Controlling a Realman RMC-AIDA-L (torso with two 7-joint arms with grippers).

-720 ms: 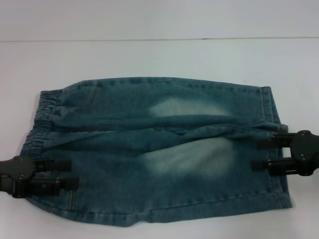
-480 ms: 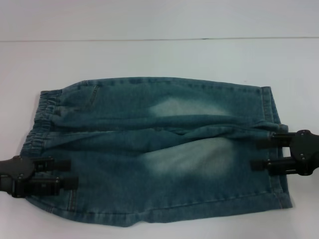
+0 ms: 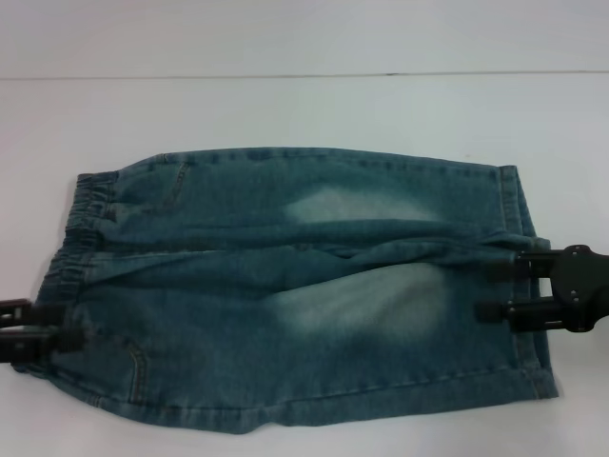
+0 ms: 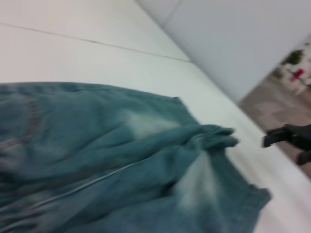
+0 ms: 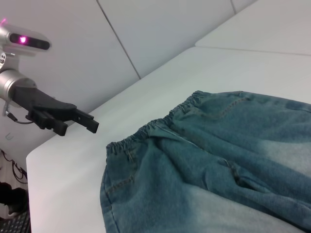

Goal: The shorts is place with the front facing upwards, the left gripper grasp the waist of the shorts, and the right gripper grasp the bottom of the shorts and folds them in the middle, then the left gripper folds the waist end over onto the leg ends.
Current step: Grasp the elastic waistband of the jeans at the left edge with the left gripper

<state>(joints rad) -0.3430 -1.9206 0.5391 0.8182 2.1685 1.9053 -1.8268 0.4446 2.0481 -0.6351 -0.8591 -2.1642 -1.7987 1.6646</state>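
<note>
The blue shorts lay flat and spread on the white table, waist to the left and legs to the right, ready for folding. The left gripper sat open at the waist edge, holding nothing. The right gripper was open over the leg hem, holding nothing.

A plain white table fills the head view, with a thin dark seam running straight across it near the far edge. Pale grey wall panels rise behind the table, split by narrow lines. Past the table's corner in the left wrist view lies a tan tiled floor and a small blurred green plant beside something red.
</note>
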